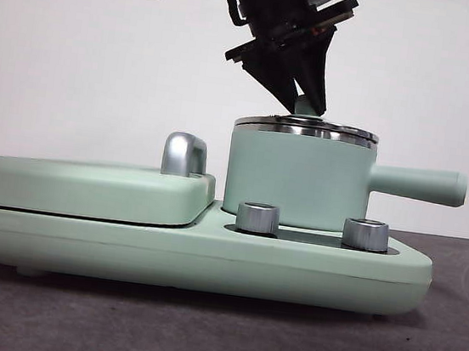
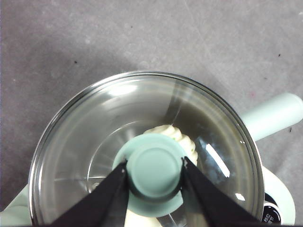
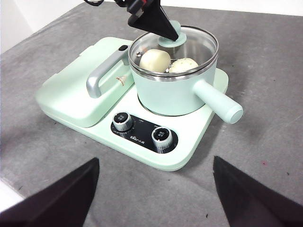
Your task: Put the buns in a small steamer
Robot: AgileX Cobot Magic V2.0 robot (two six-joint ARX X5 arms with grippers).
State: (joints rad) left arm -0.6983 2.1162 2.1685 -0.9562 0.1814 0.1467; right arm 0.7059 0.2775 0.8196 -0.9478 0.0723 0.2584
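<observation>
The small steamer (image 1: 298, 179) stands on the right half of a mint-green cooker base, its handle (image 1: 417, 183) pointing right. Its glass lid (image 2: 118, 118) sits on the steel rim. My left gripper (image 2: 155, 165) comes down from above and is shut on the lid's green knob (image 1: 305, 107), one jaw on each side. Both buns lie inside under the glass: a smooth cream bun (image 3: 154, 60) and a pleated bun (image 3: 183, 65), the pleated one also showing beside the knob (image 2: 177, 137). My right gripper (image 3: 156, 189) hangs open above the table in front of the cooker, holding nothing.
The cooker base (image 1: 207, 262) carries two metal dials (image 3: 123, 121) in front of the pot. A flat mint-green grill cover (image 1: 87, 187) with a chrome handle (image 1: 184, 154) fills its left half. Grey table surface (image 3: 265, 156) surrounds the cooker; a white wall stands behind.
</observation>
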